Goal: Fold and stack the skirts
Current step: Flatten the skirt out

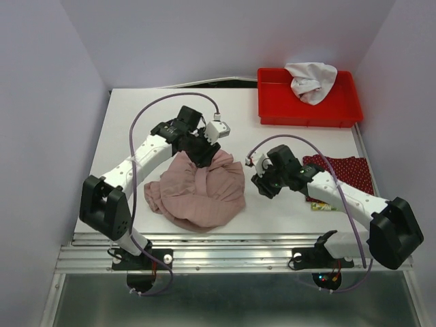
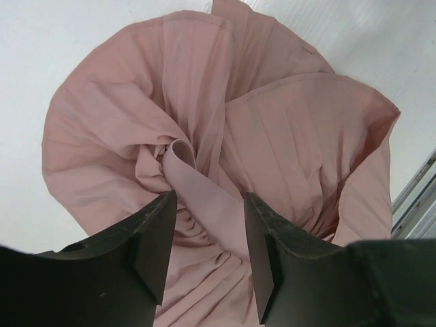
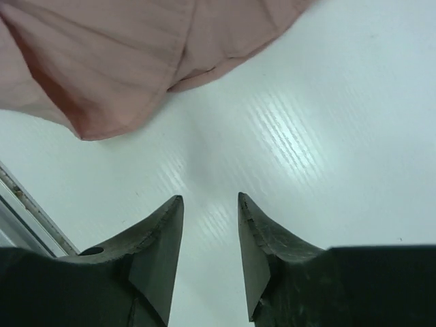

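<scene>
My left claw (image 2: 208, 204) hangs open over the pink skirt (image 1: 197, 191), which lies bunched up on the white worktop (image 1: 272, 136). My right claw (image 3: 210, 204) is open too, over bare worktop. The dark red skirt (image 1: 344, 170) lies at the right edge. Pale purple walls (image 1: 41, 102) stand around.

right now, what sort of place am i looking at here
Most likely a robotics lab test cell, not a home: two robot arms mounted on a metal rail, a white table boxed in by blank walls, and a pink skirt as practice material.
</scene>
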